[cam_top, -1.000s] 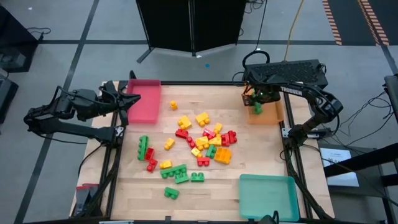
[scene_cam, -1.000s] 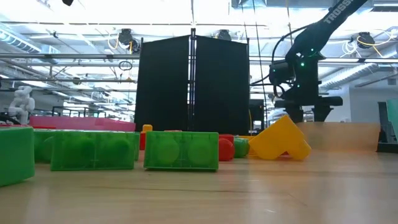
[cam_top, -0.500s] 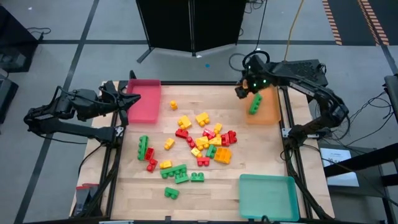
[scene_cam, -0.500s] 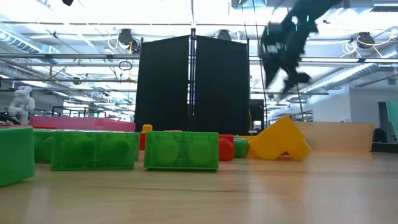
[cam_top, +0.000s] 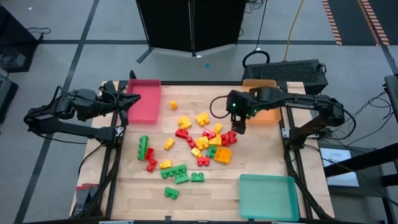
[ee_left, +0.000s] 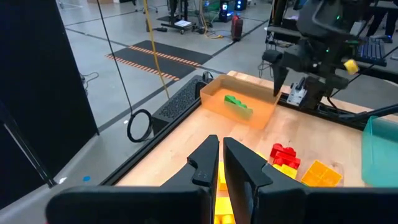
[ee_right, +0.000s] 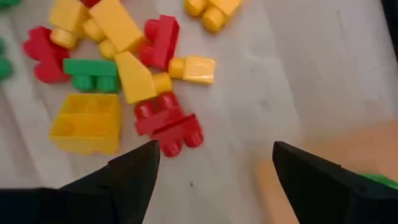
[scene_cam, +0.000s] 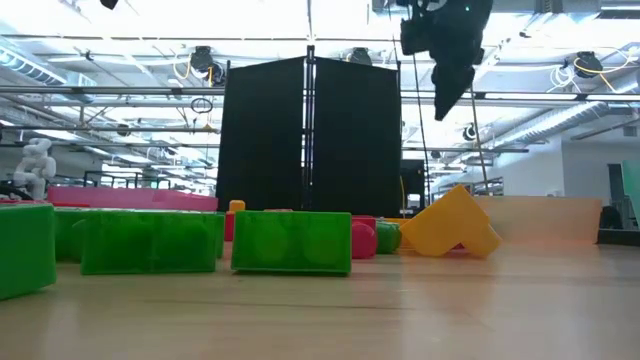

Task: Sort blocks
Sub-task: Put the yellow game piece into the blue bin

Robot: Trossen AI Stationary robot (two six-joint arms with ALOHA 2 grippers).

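The blocks (cam_top: 198, 144) are lying clustered mid-surface beside the orange tray (cam_top: 263, 111), where the right gripper (cam_top: 240, 126), hovering wide and empty, is likely needing to descend on one.

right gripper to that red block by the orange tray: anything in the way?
Nothing visible. The right gripper hangs open above the pile's tray-side edge, and in its wrist view the red block lies just ahead of the fingers on bare wood. Yellow blocks crowd its far and left sides only. The orange tray sits off to the side.
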